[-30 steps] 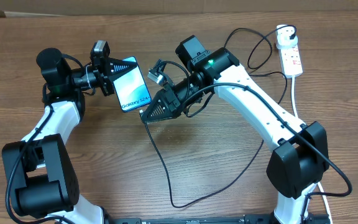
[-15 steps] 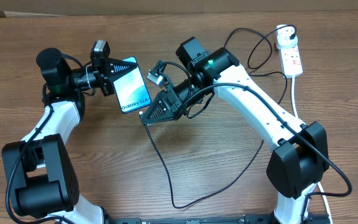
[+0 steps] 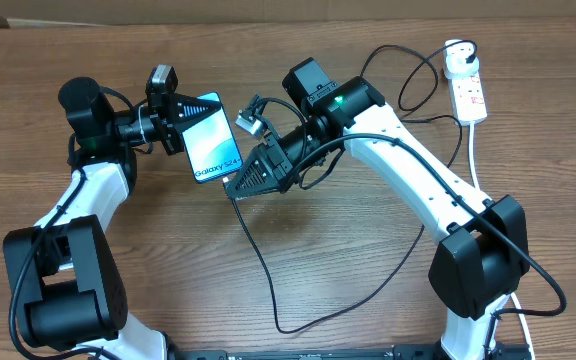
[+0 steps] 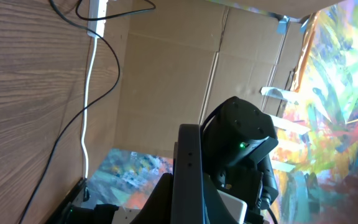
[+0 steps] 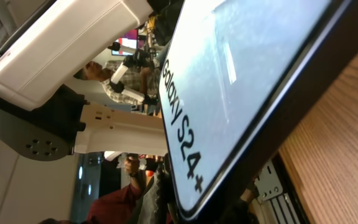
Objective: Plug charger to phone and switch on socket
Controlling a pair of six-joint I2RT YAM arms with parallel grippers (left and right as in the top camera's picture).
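Phone [image 3: 214, 138] in left fingers [image 3: 175, 122], right fingers [image 3: 252, 176] pinching charger [image 3: 253, 250] at its lower edge

place: robot lab | signs: wood table [image 3: 188, 290], cardboard wall [image 4: 160, 81], painted backdrop [image 4: 347, 93], bystander [image 5: 114, 86] behind

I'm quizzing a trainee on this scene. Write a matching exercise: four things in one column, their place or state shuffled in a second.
1 phone
2 power strip
3 charger cable
4 right gripper

A white, at the table's far right
B shut, at the phone's Galaxy end
C gripped by the left gripper
D looping toward the near edge

Pairs: 1-C, 2-A, 3-D, 4-B
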